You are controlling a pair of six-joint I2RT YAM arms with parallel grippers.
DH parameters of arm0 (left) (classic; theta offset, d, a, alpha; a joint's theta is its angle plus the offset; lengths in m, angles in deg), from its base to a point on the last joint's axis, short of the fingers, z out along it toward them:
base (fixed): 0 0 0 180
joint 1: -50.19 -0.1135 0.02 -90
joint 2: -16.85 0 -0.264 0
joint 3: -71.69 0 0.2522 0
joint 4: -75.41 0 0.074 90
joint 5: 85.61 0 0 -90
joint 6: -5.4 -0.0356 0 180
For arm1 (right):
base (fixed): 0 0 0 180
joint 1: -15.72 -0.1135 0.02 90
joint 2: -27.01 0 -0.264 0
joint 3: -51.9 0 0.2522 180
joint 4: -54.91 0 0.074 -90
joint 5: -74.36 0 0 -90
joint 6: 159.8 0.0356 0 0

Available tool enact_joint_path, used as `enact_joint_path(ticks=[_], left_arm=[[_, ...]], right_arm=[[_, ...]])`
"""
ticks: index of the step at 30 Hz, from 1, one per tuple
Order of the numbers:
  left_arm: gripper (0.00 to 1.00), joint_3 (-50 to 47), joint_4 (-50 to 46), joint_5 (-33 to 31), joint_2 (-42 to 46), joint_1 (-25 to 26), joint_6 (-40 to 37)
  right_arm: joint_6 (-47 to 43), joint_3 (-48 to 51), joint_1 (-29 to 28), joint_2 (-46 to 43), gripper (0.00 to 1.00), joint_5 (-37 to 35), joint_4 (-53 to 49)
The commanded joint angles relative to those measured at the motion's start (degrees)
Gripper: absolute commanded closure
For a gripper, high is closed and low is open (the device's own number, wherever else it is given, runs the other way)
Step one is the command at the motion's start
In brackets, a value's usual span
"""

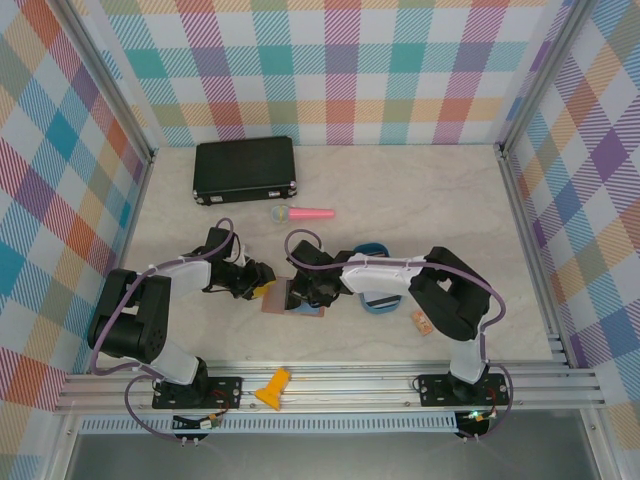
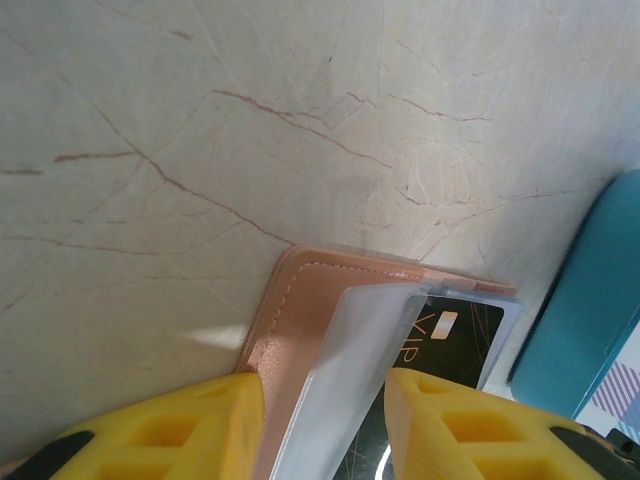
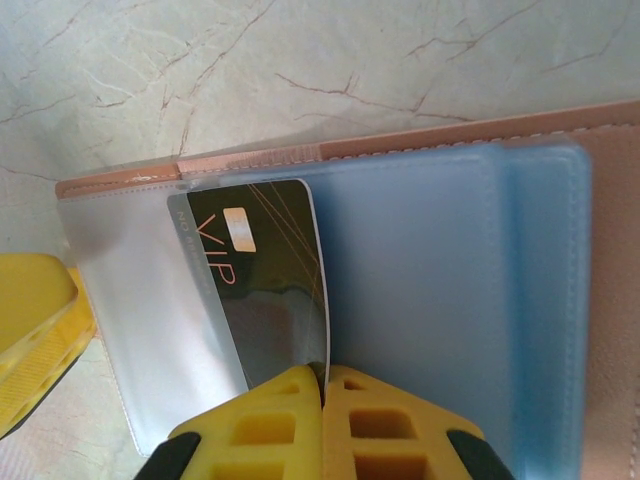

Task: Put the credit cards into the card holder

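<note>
right end effector [image 3: 322,375] is pinching shut on dark VIP card [image 3: 265,270] | card is sitting half inside clear sleeve [image 3: 130,290] just ahead | left end effector [image 2: 320,385] is over card holder [image 2: 300,300] edge, part open | holder is lying on surface [image 3: 300,70] beneath both

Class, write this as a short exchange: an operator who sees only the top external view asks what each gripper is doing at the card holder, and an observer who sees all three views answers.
Operator: From above, the arms cover most of the card holder. What is held on the right?
Observer: The right gripper is shut on a dark card marked VIP in orange letters.
Operator: And on the left?
Observer: The left gripper has its fingers apart over the card holder's pink cover edge and a clear sleeve.
</note>
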Motion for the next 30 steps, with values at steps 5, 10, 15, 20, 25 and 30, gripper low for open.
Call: enact_joint_path(ticks=[5,10,15,20,25,30], left_arm=[[0.6,-1.97,-10.5,-5.59,-1.57,0.11,-1.2],[0.6,-1.4,-10.29,-5.51,-2.36,0.11,-1.13],[0.6,-1.14,-10.36,-5.65,-2.63,0.12,-1.29],[0.6,-1.19,-10.68,-5.89,-2.46,0.11,-1.51],[0.6,-1.22,-10.64,-5.89,-2.52,0.11,-1.51],[0.6,-1.18,-10.64,-6.0,-2.62,0.12,-1.67]], right_arm=[[-4.94,2.09,-1.13,1.13,0.94,4.14,-0.54],[-7.17,1.98,-1.14,-1.6,0.85,3.64,-0.99],[-6.87,1.36,-1.09,-1.27,0.77,5.1,-1.71],[-6.62,1.66,-1.12,-2.63,0.7,3.78,-3.68],[-7.54,1.58,-0.98,-3.91,0.59,2.31,-5.02],[-11.09,-0.26,-0.8,-4.51,0.57,1.06,-7.05]])
